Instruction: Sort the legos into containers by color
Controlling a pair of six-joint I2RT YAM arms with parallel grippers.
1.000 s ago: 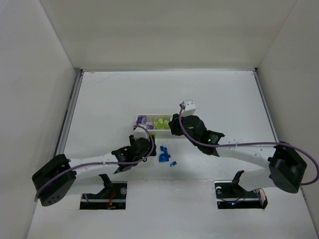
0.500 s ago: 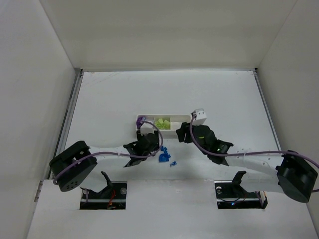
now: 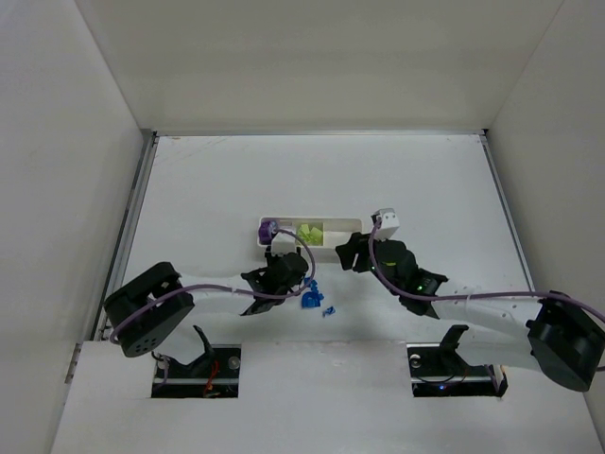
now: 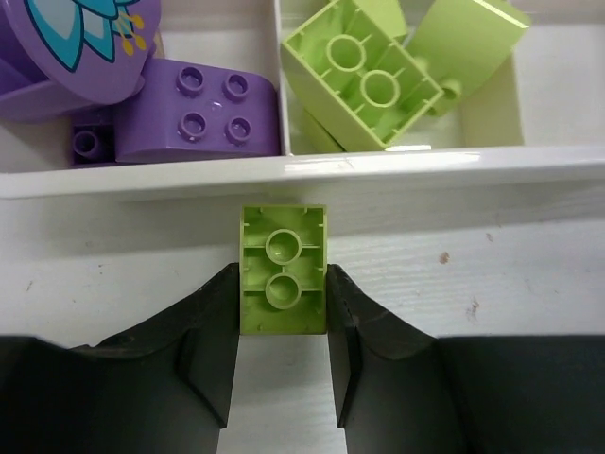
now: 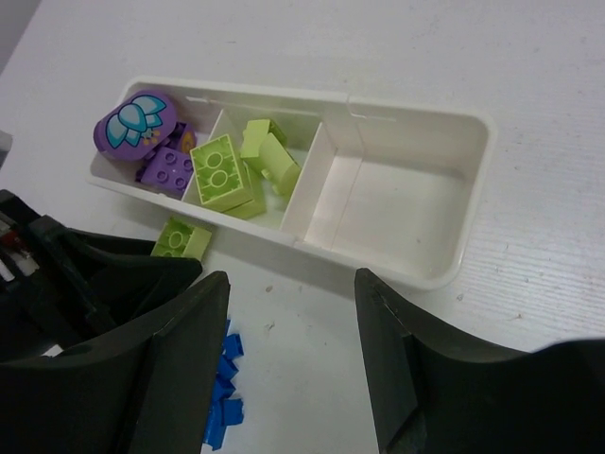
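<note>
White table [image 3: 425, 180], pale enclosure walls [image 3: 312, 57] around it, grey rail [image 3: 132, 213] along left edge

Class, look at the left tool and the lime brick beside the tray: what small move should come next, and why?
Probably lift the lime brick slightly. The left tool grips both its sides, yet it lies on the table outside the tray wall, which it must clear to reach the other lime bricks.
</note>
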